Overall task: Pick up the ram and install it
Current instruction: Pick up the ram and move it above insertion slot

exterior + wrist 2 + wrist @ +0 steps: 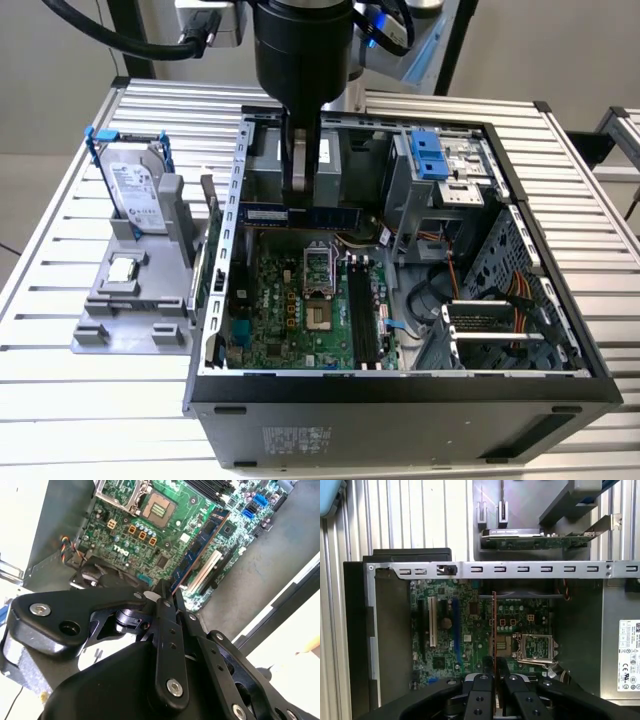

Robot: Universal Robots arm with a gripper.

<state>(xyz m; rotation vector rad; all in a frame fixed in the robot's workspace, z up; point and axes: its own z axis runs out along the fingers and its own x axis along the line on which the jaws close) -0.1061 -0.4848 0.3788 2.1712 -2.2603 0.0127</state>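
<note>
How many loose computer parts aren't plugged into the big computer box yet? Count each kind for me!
ram stick, held by the gripper: 1
hard drive, on the grey stand: 1
processor chip, on the grey stand: 1
expansion card, on the grey stand: 1
Total: 4

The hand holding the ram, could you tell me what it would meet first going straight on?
Probably the green motherboard, beside the silver processor socket; the long dark-blue ram stick held in the hand would touch it first.
</note>
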